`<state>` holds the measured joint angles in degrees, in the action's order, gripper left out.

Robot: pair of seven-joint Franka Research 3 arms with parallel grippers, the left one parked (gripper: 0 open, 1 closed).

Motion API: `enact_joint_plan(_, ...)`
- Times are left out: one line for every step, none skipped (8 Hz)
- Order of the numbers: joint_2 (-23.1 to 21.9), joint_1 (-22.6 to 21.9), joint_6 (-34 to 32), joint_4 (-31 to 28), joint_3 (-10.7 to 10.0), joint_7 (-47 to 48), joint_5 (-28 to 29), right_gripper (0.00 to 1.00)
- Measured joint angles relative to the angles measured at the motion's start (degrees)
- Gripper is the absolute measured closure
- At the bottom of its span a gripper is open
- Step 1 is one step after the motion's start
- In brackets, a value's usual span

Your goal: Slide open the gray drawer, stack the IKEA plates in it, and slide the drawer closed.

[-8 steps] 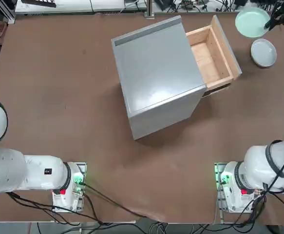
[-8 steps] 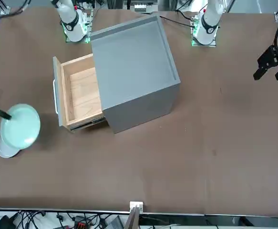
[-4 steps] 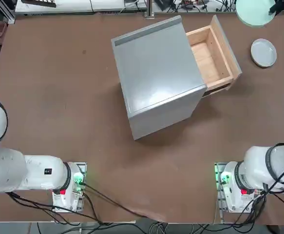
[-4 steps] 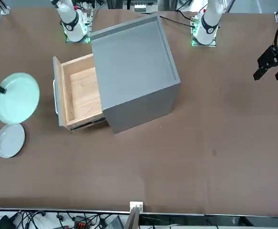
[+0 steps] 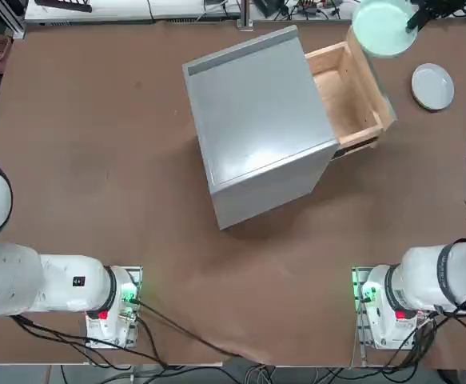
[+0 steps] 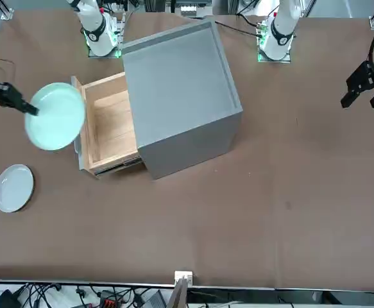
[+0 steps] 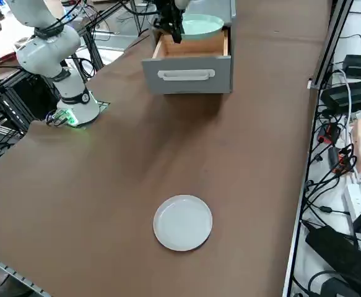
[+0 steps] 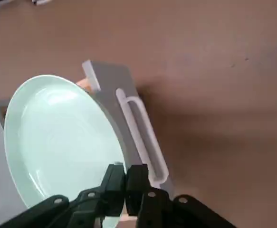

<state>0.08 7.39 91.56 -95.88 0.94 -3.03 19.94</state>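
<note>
No writing is readable anywhere. The right gripper (image 8: 125, 183) pinches the rim of the mint green plate (image 6: 56, 116), held in the air above the open gray drawer (image 6: 103, 125). The white plate (image 6: 13, 187) lies on the table at the drawer's eight o'clock in the front view.

the mint green plate (image 8: 57, 142) looks smooth and glossy; the white plate (image 7: 182, 222) smooth, faintly shiny; the drawer (image 5: 347, 92) has bare light wood inside, matt gray front; the table (image 6: 270, 212) matt brown
</note>
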Motion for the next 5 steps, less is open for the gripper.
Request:
enact_joint_plan(-0.2, -2.6, 0.0, -1.2, 0.0, 0.0, -1.3, 1.0)
enact_joint_plan(-0.4, -5.4, 0.2, -2.4, 0.1, 0.5, -2.9, 1.0)
enact_joint_plan(-0.6, -8.0, 0.4, -3.5, 0.1, 0.9, -4.5, 1.0)
enact_joint_plan(-0.6, -10.5, 0.5, -4.6, 0.1, 1.0, -6.7, 1.0)
enact_joint_plan(-0.6, -12.9, 0.6, -5.8, 0.1, 1.1, -8.7, 1.0)
